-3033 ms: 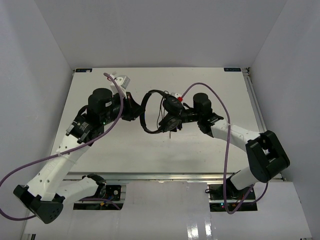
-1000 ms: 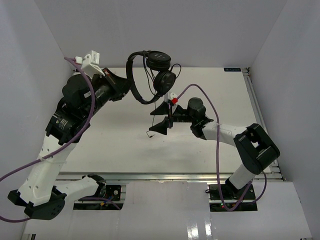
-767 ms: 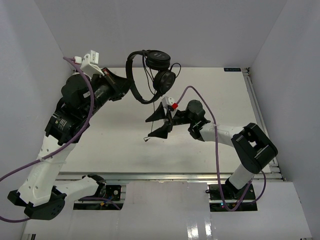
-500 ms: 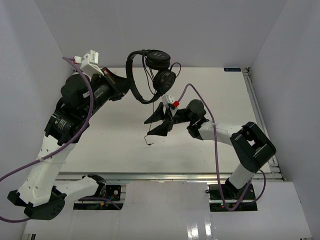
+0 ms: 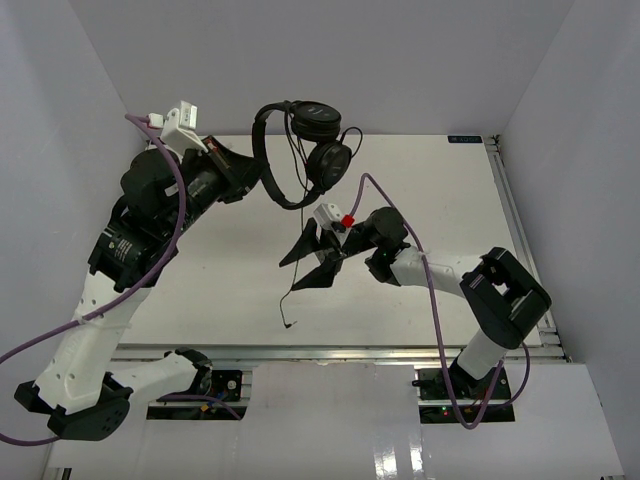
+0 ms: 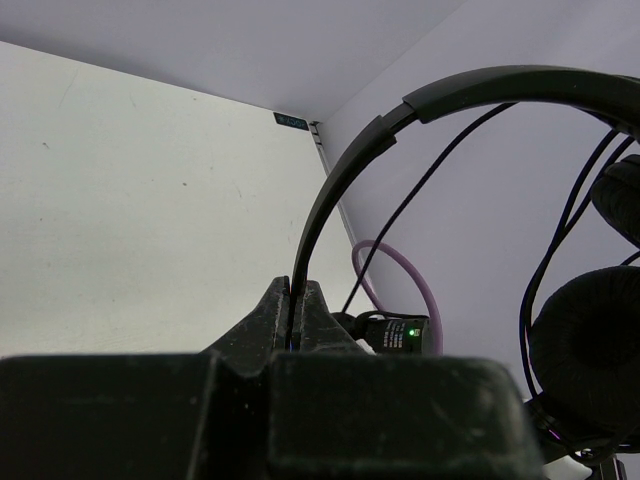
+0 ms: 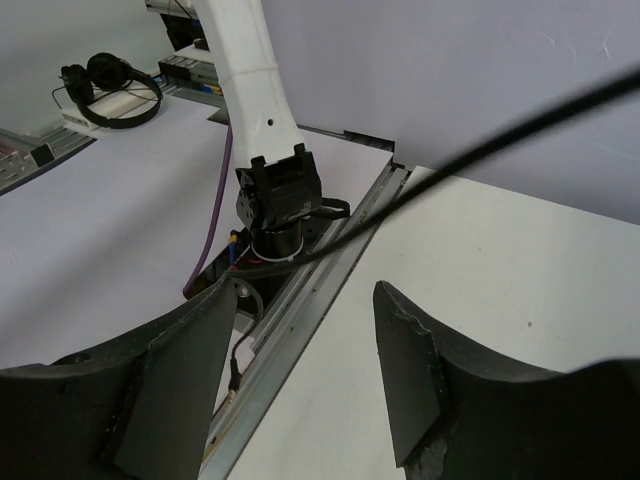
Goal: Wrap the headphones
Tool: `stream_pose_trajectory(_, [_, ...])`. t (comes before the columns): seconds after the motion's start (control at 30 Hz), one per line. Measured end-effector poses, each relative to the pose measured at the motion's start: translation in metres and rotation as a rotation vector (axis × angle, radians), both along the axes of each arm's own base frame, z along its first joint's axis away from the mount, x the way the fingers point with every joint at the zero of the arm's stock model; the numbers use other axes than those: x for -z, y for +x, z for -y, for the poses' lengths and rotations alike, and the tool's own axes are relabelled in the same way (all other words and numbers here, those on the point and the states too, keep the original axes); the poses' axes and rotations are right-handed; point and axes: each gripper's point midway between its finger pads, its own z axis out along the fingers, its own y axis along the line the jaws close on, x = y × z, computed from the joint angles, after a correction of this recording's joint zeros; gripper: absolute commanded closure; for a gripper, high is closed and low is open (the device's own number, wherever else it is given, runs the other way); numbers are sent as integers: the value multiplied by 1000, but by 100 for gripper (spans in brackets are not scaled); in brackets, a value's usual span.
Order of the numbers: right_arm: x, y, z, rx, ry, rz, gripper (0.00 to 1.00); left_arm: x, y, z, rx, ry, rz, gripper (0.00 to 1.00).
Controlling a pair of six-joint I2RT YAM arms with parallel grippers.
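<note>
The black headphones (image 5: 300,150) hang high above the table's back. My left gripper (image 5: 258,176) is shut on the thin headband (image 6: 330,190), which arches up and right in the left wrist view. The two earcups (image 5: 328,162) dangle right of the band; both show in the left wrist view (image 6: 585,350). The thin cord (image 5: 296,285) drops from the earcups to its plug (image 5: 287,325) near the table's front. My right gripper (image 5: 308,258) is open below the earcups, with the cord (image 7: 480,155) crossing blurred above its fingers (image 7: 405,370), held by nothing.
The white table (image 5: 420,200) has a metal rail (image 5: 400,352) along its near edge, also in the right wrist view (image 7: 300,320). White walls close in the sides and back. Another pair of headphones (image 7: 105,85) lies on a bench outside the cell.
My right gripper has swung left and toward the front and let the cord slip free; the plug end has dropped lower. My left arm holds the headphones raised and still.
</note>
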Motion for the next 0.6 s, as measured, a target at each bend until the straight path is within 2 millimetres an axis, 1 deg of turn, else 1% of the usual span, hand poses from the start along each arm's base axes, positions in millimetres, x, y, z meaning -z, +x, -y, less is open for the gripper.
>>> stream_pose_trajectory(0.27, [2, -3, 3, -9, -15, 32, 32, 0, -3, -1, 6, -1, -1, 100])
stream_pose_trajectory(0.37, [5, -6, 5, -30, -30, 33, 33, -1, -3, -1, 7, -2, 1, 100])
stream_pose_trajectory(0.43, [6, -7, 6, -37, -34, 33, 36, -1, -4, -1, 7, -2, 2, 100])
stream_pose_trajectory(0.6, [4, -8, 7, -37, -34, 30, 50, -3, -5, -2, 7, -4, 5, 100])
